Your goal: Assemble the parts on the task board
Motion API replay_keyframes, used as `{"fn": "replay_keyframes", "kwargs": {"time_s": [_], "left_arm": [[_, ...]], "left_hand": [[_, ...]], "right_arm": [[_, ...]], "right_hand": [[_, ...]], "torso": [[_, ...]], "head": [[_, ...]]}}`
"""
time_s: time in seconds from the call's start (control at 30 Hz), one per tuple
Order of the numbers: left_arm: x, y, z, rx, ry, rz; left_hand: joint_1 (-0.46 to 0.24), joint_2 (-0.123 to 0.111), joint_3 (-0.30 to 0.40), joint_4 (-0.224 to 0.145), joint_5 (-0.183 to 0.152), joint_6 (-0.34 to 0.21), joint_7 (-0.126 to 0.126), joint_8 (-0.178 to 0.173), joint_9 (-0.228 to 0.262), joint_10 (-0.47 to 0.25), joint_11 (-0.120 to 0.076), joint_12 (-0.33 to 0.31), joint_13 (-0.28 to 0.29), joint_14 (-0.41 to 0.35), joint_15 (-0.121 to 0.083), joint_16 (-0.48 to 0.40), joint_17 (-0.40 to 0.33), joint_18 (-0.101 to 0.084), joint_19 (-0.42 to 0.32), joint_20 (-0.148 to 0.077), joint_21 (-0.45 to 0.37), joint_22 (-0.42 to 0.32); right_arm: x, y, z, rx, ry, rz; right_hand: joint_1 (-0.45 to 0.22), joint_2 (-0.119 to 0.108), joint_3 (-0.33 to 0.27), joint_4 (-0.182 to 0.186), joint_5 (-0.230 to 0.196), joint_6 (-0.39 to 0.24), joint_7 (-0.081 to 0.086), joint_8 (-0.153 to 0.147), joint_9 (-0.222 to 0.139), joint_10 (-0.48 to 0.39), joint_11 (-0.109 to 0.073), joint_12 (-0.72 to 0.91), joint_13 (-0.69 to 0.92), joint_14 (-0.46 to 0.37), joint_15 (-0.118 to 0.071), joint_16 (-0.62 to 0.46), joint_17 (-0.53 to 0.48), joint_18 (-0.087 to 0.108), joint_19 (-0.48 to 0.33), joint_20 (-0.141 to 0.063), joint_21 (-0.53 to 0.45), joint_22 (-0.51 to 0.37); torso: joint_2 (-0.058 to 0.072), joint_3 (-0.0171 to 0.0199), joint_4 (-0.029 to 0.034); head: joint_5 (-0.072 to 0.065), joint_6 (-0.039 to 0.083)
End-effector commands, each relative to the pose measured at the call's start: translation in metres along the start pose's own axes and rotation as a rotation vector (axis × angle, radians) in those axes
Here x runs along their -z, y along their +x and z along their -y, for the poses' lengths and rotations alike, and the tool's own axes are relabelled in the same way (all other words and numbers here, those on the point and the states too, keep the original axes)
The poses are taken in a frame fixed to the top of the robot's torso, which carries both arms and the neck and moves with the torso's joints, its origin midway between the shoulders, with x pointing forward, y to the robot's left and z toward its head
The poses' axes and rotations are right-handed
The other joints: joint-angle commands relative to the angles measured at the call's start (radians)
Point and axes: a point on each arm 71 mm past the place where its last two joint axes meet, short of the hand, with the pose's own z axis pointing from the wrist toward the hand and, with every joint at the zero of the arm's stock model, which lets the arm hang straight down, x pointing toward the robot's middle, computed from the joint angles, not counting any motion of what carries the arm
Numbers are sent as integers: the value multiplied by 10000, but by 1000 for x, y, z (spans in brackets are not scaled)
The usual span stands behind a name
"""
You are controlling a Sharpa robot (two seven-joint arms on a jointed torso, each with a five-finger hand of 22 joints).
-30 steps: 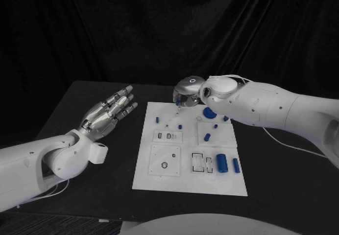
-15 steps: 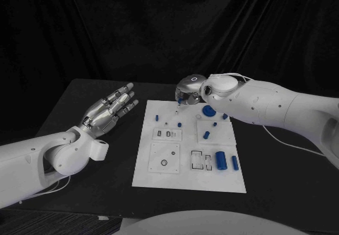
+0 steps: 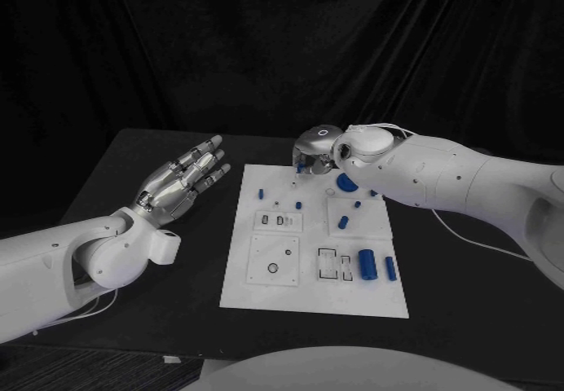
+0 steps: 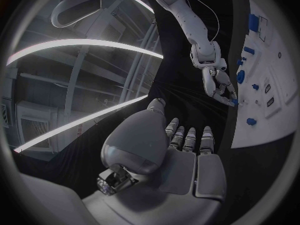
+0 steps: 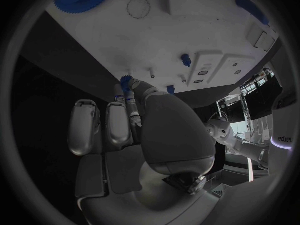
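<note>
The white task board (image 3: 276,300) lies in the middle of the black table. My right hand (image 3: 311,156) hovers over its far edge and pinches a small blue part (image 5: 127,81) between thumb and fingertips, just above the board (image 5: 156,35). A blue gear (image 3: 348,182) sits on the board close beside that hand. More blue parts are on the board: a small peg (image 3: 260,194), a short piece (image 3: 343,221) and a long cylinder (image 3: 367,265). My left hand (image 3: 182,183) floats left of the board, palm sideways, fingers spread, holding nothing.
The board has recessed slots and a round hole (image 3: 274,270) on its near half. Bare black table (image 3: 141,155) lies left and right of the board. Dark curtains hang behind the table.
My right hand has edged slightly right and down with the small part still pinched. My left hand has barely shifted.
</note>
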Motion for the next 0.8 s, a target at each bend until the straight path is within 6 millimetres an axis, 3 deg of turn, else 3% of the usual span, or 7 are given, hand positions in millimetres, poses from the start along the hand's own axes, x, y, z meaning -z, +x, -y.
{"fn": "replay_keyframes", "kwargs": {"time_s": [0.03,0.37,0.8], "left_arm": [[-2,2,2,98,118,-181],[-3,1,1,132,52,-243],[-4,0,-1,176,-58,-320]], "left_hand": [[117,-25,64,-12,40,-70,18,57,-8,-32,8,52,13,-4,64,-36,-8,36,12,60,-33,-14],[133,-13,83,-13,50,22,73,91,7,-33,33,54,13,-4,82,-36,-8,24,12,69,-33,-14],[134,-5,94,1,46,106,128,124,20,-34,82,55,13,-4,94,-36,-8,15,12,77,-33,-14]], "right_arm": [[0,0,0,50,98,260],[-2,2,-1,53,89,297],[-4,4,-5,9,24,153]], "right_hand": [[6,-67,60,-11,-1,-85,7,-61,16,-37,33,-42,14,207,60,5,2,-156,0,57,65,23],[-10,-61,84,1,-34,-132,10,-93,17,4,25,-33,25,195,63,-6,-16,-155,-9,62,60,25],[-11,-62,129,-1,-43,-215,-7,-148,13,7,11,-50,27,176,63,-11,-18,-154,-23,65,52,31]], "torso": [[-8,-4,2],[-22,-20,7],[-44,-38,-5]], "head": [[8,-24],[16,-118],[60,-144]]}}
